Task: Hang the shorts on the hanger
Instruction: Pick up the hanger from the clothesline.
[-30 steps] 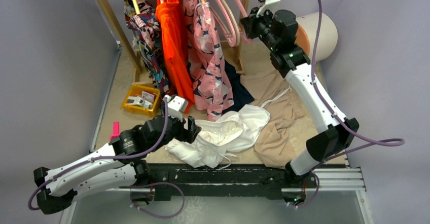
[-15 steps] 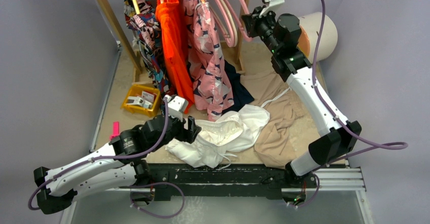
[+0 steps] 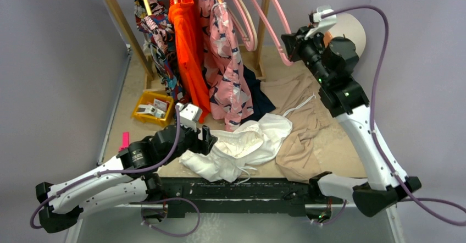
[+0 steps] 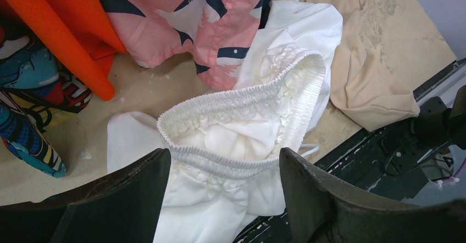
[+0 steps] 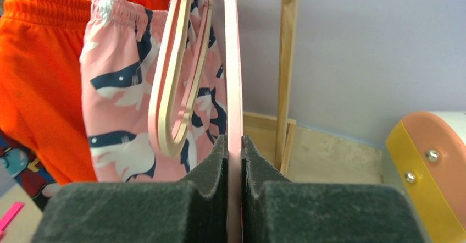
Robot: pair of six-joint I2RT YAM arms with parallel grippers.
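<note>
The white shorts (image 3: 244,144) lie crumpled at the table's near edge, the gathered waistband (image 4: 242,97) gaping open. My left gripper (image 3: 210,138) is open at their left edge; in the left wrist view the fingers (image 4: 126,199) straddle the near waistband without touching it. My right gripper (image 3: 288,40) is raised at the back right, shut on the lower end of a pink hanger (image 3: 269,17). In the right wrist view the hanger (image 5: 233,61) runs straight up between the pads (image 5: 211,166).
A wooden rack (image 3: 118,23) at the back holds patterned, orange (image 3: 187,45) and pink-navy (image 3: 225,67) garments and other hangers (image 3: 244,17). A tan garment (image 3: 302,127) lies right of the shorts. A yellow bin (image 3: 149,108) sits left. A white cylinder (image 3: 351,31) stands behind the right arm.
</note>
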